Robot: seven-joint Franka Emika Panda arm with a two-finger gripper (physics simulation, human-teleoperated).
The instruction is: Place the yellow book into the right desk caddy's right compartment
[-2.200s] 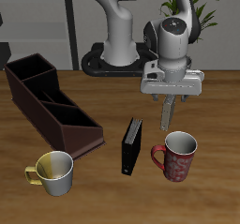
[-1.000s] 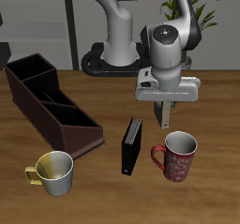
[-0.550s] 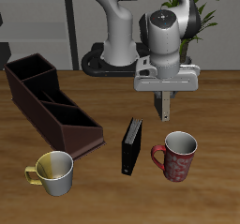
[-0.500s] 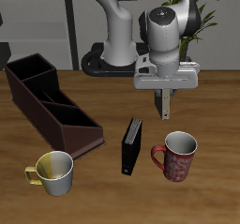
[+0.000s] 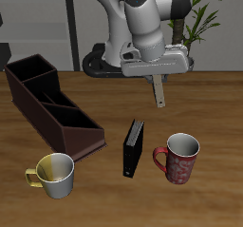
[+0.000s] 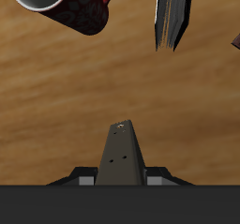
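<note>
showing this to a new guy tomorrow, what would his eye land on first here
Probably the arm's gripper, hanging above the table behind the standing book and holding a thin greyish-tan book. Next the long reddish-brown caddy with its dividers, lying at an angle along one side. Then the two mugs near the front edge: a dark red one beside the book and a pale yellow one by the caddy's front end.

The yellow book (image 5: 158, 94) is thin, with a dull greyish-tan cover; it hangs upright, pinched in the gripper (image 5: 156, 78), clear above the desk's middle, towards the back; the desk caddy (image 5: 57, 126), long, dark reddish-brown and open-topped with dividers, lies slantwise along a side edge, well apart.
</note>
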